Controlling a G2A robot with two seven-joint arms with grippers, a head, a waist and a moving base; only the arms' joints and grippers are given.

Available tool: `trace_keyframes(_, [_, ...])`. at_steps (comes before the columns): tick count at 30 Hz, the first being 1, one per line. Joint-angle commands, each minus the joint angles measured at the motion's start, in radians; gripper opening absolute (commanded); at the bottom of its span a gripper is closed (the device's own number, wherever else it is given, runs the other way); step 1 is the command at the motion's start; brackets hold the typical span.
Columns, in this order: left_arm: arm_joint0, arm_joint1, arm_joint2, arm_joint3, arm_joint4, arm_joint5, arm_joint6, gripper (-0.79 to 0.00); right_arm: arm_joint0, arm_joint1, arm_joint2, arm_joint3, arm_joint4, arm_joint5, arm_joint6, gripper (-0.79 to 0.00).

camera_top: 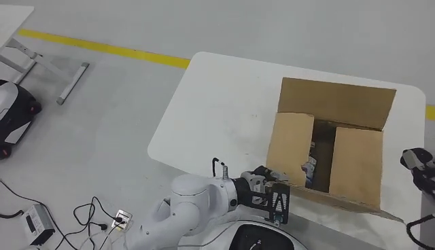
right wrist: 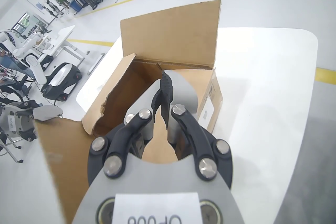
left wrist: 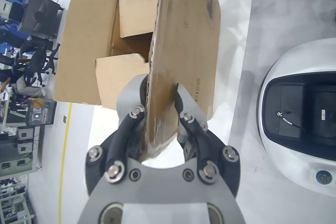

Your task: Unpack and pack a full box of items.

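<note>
A brown cardboard box (camera_top: 357, 165) stands on the right half of the white table (camera_top: 224, 114). Its far flap stands up and two inner flaps lie partly folded over the opening. Small packaged items (camera_top: 311, 165) show in the gap between them. My left gripper (left wrist: 161, 97) is opening around the edge of the box's near flap (left wrist: 189, 25), at the table's front edge (camera_top: 270, 185). My right gripper (right wrist: 164, 83) is shut with nothing in it. It hovers off the box's right side (camera_top: 418, 162), pointing at the box (right wrist: 170, 33).
The table's left half is bare. A yellow line (camera_top: 102, 47) crosses the floor behind. Another table (camera_top: 13, 19) and a dark robot base (camera_top: 13, 114) stand far left, and cables (camera_top: 81, 219) lie on the floor.
</note>
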Motion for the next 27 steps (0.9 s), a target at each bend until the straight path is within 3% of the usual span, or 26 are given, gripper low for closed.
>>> trace_keyframes(1, [-0.020,-0.005,0.019,0.013,0.004,0.038,-0.003,0.000,0.000,0.001,0.000,0.000,0.002,-0.001,0.001,-0.776])
trace_keyframes(11, [-0.184,-0.047,0.131,0.185,0.030,0.225,-0.124,0.000,-0.001,0.005,0.039,-0.004,0.025,0.019,-0.011,-0.739])
trace_keyframes(15, [-0.260,-0.068,0.178,0.257,0.023,0.259,-0.179,0.000,0.003,0.007,0.049,-0.007,0.049,0.027,0.001,-0.671])
trace_keyframes(20, [-0.322,-0.092,0.220,0.319,-0.009,0.311,-0.236,0.000,0.058,0.014,0.029,0.014,0.018,0.123,0.063,-0.785])
trace_keyframes(27, [-0.347,-0.108,0.237,0.316,-0.026,0.314,-0.271,0.000,0.212,0.022,-0.014,0.115,-0.036,0.222,0.079,-0.785])
